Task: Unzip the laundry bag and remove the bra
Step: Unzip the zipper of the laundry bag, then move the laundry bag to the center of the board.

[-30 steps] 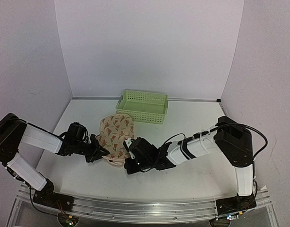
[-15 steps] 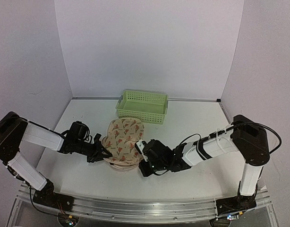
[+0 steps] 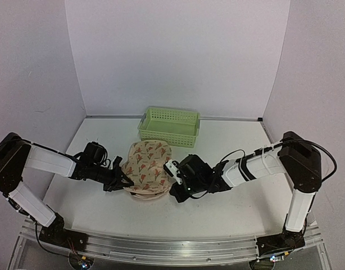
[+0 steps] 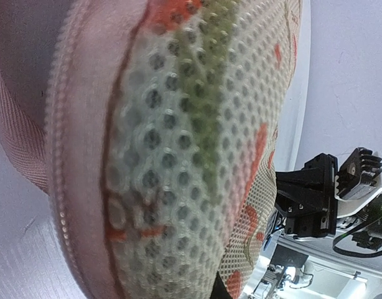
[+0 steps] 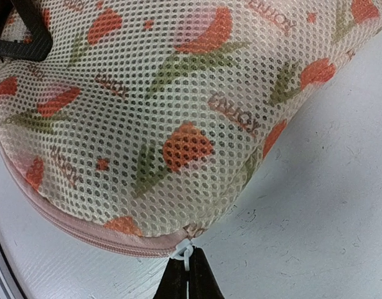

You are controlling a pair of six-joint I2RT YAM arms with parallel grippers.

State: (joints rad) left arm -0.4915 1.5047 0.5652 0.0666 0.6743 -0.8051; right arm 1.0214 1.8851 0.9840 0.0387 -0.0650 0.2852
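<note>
The laundry bag (image 3: 147, 167) lies near the middle of the white tabletop (image 3: 234, 149), just in front of a light-green basket (image 3: 169, 126) and not touching it. It is a rounded cream mesh pouch printed with red flowers on green stems and edged in pale pink. Its domed upper side faces up, and its pink rim rests on the tabletop.

The left arm reaches in low from the left side. The left pincer (image 3: 121, 183) meets the bag's left edge, and its fingers look pressed onto the rim there. The left wrist camera sits so close that mesh and pink edging fill its frame, so I cannot see the hold itself clearly.

The right arm comes in low from the right, its wrist just beside the bag's right flank. In the right wrist view the right pincer (image 5: 188, 279) has its dark fingers pressed together on the small white zip pull (image 5: 183, 251). The pull sits at the bag's near edge, where the pink zip (image 5: 85, 232) curves along the rim. The stretch of zip behind the pull is open. A dark angular part in the top left corner of that view touches the bag's far side; it may be the left pincer
</note>
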